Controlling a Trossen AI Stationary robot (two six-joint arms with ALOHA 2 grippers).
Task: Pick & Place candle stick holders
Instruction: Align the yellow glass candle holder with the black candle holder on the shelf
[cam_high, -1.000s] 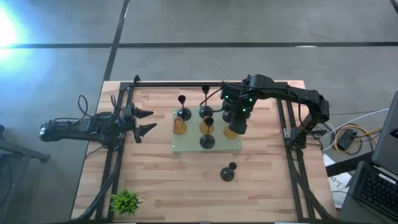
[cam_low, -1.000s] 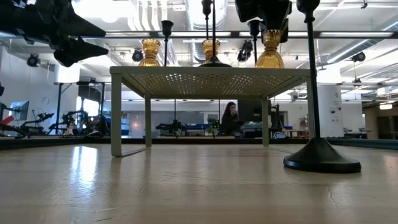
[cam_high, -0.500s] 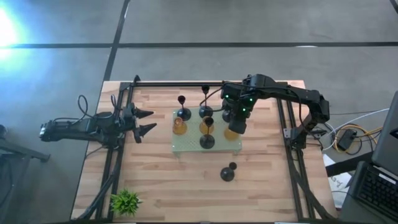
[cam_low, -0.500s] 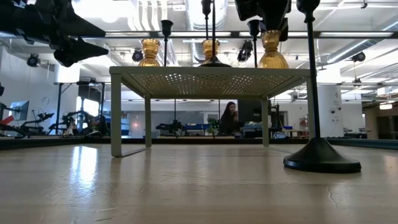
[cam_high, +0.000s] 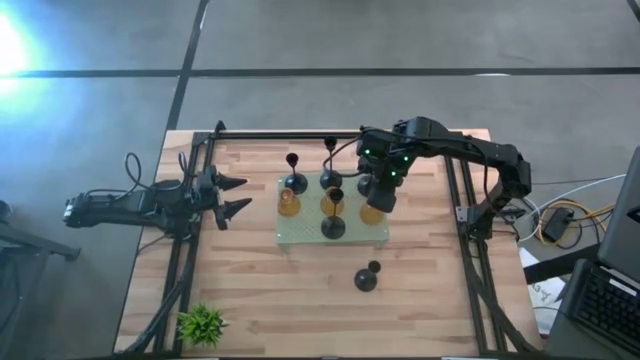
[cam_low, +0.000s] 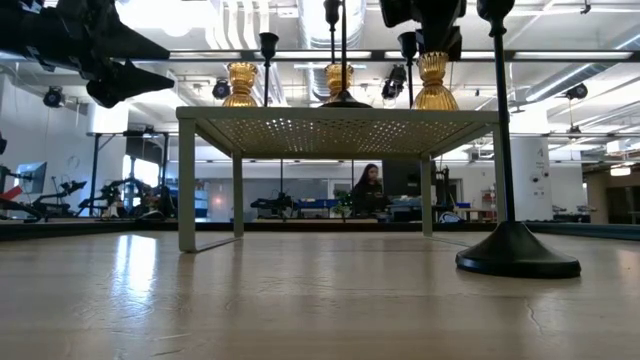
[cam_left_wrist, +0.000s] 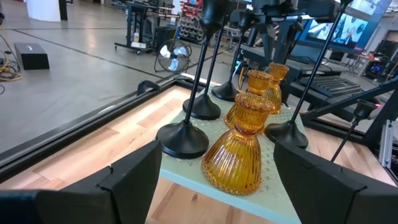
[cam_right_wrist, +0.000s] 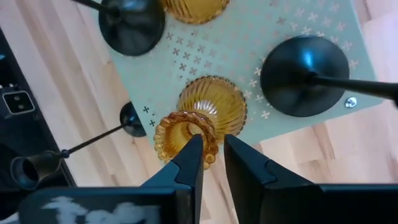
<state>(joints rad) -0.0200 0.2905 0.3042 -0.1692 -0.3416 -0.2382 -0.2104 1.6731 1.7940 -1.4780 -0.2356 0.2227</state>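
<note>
Holders on raised stand mid-table, one holder (cam_high: 366, 277) on table (cam_high: 260, 290) before it, plant (cam_high: 202, 323) front-left

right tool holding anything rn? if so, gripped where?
No, the right tool is slightly open around the rim of the amber holder at its cup; the base seems to sit on the green stand. The left tool is open, empty, off to the side.

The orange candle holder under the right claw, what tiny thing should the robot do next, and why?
Probably open the right gripper a little more and lift away: its fingers look slightly open around the rim of the amber holder, which already seems to stand on the green stand.
</note>
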